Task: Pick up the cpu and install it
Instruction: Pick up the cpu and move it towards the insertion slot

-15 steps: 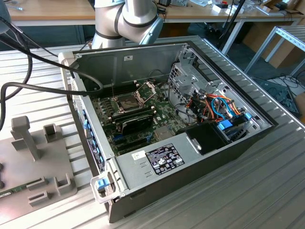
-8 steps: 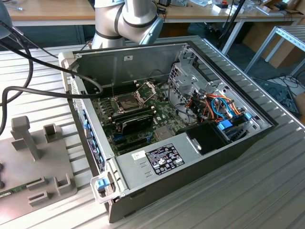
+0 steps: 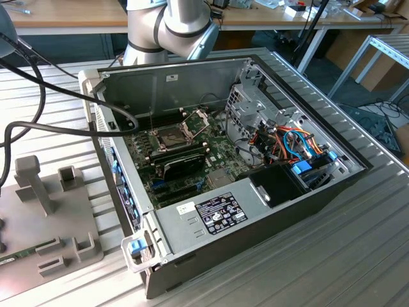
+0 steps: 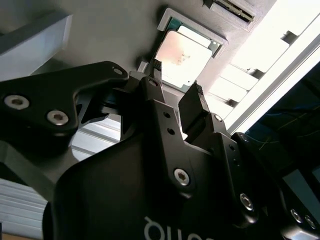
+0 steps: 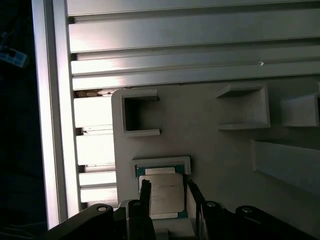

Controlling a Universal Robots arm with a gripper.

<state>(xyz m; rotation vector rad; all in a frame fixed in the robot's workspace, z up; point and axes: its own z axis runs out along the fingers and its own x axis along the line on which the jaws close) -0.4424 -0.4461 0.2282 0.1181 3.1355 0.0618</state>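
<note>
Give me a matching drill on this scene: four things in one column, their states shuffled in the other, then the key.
Things:
1. cpu
2. tool
3. socket frame
4. computer case

States:
A. side panel off, insides exposed
B. seated in a grey holder
C. open, straddling the chip
D. swung up, open, on the motherboard

Pairs: 1-B, 2-C, 3-D, 4-A
</note>
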